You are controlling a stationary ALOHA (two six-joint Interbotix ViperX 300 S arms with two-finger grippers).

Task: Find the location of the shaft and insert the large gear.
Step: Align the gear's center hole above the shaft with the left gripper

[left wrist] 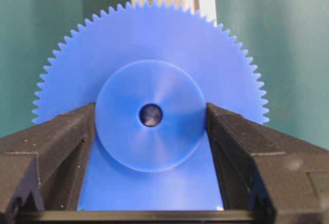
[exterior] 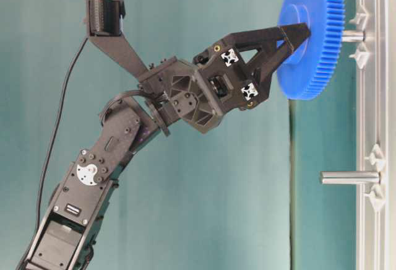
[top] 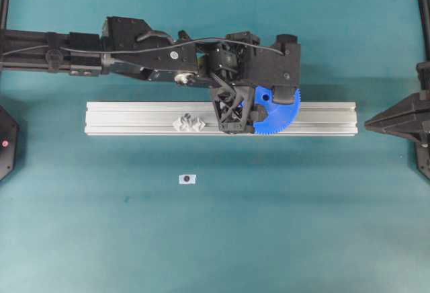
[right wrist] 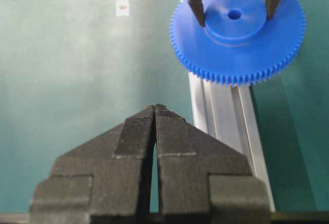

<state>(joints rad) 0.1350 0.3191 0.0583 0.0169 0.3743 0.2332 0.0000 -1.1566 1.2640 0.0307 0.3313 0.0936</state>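
Large gear [left wrist: 149,116] hub clamped between left end effector [left wrist: 151,131] fingers.

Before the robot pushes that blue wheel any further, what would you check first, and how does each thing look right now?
1. Left gripper clamps the large gear by its hub: ok.
2. Gear's centre hole lined up with the shaft: ok, the pin's end shows inside the hole in the left wrist view.
3. Gear fully seated against the aluminium rail: not ok, a gap shows at table level.
4. Right gripper shut and clear of the gear: ok.
5. The other pin unobstructed: ok.
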